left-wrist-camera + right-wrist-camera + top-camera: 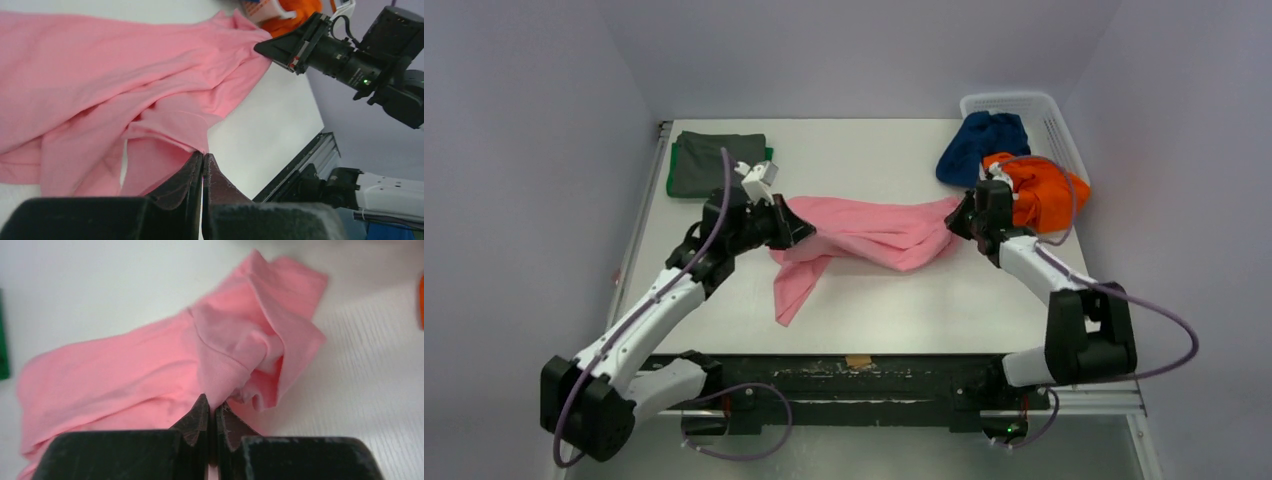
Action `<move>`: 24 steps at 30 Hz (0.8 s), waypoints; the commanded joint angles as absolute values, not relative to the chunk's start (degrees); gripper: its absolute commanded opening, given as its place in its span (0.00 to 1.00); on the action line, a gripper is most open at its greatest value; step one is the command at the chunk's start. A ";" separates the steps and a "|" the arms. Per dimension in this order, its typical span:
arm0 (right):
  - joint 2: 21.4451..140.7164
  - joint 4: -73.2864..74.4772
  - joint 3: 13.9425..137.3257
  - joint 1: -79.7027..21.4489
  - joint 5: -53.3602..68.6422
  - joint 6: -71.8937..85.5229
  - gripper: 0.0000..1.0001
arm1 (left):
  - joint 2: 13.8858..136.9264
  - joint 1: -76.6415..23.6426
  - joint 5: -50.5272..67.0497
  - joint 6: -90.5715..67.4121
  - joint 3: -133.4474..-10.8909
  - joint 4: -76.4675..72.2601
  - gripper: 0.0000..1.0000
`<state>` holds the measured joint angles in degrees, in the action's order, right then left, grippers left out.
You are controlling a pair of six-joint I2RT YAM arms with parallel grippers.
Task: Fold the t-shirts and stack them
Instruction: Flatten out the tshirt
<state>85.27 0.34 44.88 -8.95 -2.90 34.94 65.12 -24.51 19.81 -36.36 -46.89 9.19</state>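
Between our two grippers the pink shirt [874,232] stretches in a bunched band across the middle of the table [904,310]. Our left gripper [203,155] has its fingers pressed together on a fold at the shirt's left end, with cloth pinched right at the tips. Our right gripper [211,407] is closed nearly as tight on a gathered edge at the right end, where a sleeve puffs up just ahead of its fingertips. A loose flap of the shirt trails toward us from just below the left gripper and lies flat on the table. Whether the middle of the band rests on the table or hangs slightly above it, we cannot tell from these views. Just behind the right gripper sits the orange shirt [1044,195], crumpled and partly over the rim of the basket [1049,115]. The navy shirt [982,145] lies heaped beyond it, against the basket's left side. Beyond the left gripper, at the far left corner, the grey shirt [716,160] is folded, and it seems to lie on the green shirt [669,186], of which only a thin edge shows.
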 commanded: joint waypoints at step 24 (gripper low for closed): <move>53.73 25.34 97.15 -9.03 8.46 25.28 0.00 | 47.96 -24.78 5.84 -24.70 -97.62 34.35 0.00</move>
